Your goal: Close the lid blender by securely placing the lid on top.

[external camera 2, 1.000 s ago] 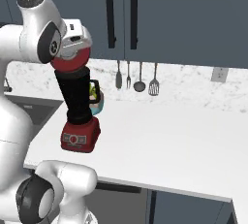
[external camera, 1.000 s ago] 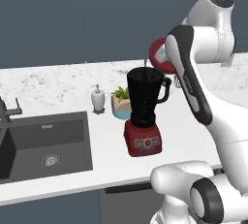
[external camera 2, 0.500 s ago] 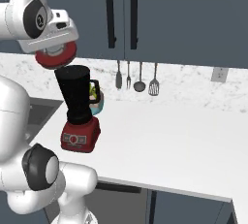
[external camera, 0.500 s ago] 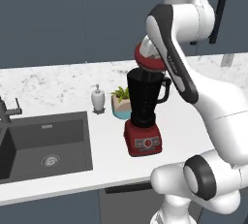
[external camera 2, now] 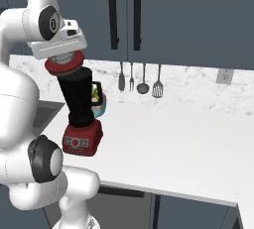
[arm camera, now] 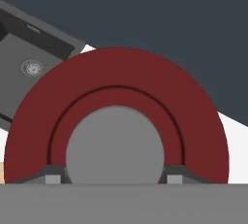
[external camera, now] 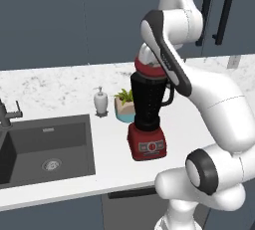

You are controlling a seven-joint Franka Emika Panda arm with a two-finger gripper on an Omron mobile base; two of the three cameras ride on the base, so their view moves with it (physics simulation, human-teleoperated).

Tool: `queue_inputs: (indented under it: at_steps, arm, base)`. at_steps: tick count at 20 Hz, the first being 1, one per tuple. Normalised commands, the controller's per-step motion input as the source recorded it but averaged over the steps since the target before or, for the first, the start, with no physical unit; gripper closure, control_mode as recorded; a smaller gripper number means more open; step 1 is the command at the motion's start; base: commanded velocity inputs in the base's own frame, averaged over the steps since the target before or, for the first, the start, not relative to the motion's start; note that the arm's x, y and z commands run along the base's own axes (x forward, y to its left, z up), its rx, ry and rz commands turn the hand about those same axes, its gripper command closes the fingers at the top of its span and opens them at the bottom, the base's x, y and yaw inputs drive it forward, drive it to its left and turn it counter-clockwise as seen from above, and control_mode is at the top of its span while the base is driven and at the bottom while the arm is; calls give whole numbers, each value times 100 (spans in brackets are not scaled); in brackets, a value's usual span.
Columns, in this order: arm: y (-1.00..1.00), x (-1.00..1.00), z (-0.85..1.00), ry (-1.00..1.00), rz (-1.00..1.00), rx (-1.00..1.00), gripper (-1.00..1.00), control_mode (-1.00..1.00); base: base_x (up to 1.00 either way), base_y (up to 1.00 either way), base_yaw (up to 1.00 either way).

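The blender stands on the white counter: a tall black jar (external camera: 148, 99) (external camera 2: 79, 98) with a side handle on a boxy red base (external camera: 146, 145) (external camera 2: 82, 138). The red lid (external camera: 149, 68) (external camera 2: 64, 65) (arm camera: 116, 97) sits at the jar's mouth, slightly tilted; I cannot tell whether it is seated. My gripper (external camera 2: 63, 56) (arm camera: 114, 177) comes down on it from above and is shut on its grey knob (arm camera: 115, 143), with dark fingertips (arm camera: 52, 175) on either side. In the left base view my forearm hides the hand.
A white soap dispenser (external camera: 100, 101) and a potted plant (external camera: 123, 105) stand left of the blender, beyond them a dark sink (external camera: 45, 147) with a tap (external camera: 6, 112). Utensils (external camera 2: 143, 78) hang on the back wall. Open counter (external camera 2: 178, 139) stretches to the right.
The arm has swung and the hand has turned over the jar. The lid, held tilted above the jar before, now lies flatter and lower at the jar's mouth.
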Motion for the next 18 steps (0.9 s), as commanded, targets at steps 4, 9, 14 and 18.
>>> queue_inputs:
  at_steps: [4, 9, 14, 18]
  arm:
    - [0, 49, 0, 12, 0, -3, 100, -100]
    - [0, 27, -11, 0, 0, 4, 100, -100]
    - [0, 16, -5, 1, 0, 6, 100, -100]
    - [-9, -20, -8, 0, 0, 0, 100, -100]
  base:
    - [0, 0, 0]
    - [0, 0, 0]
    - [0, 0, 0]
    - [0, 0, 0]
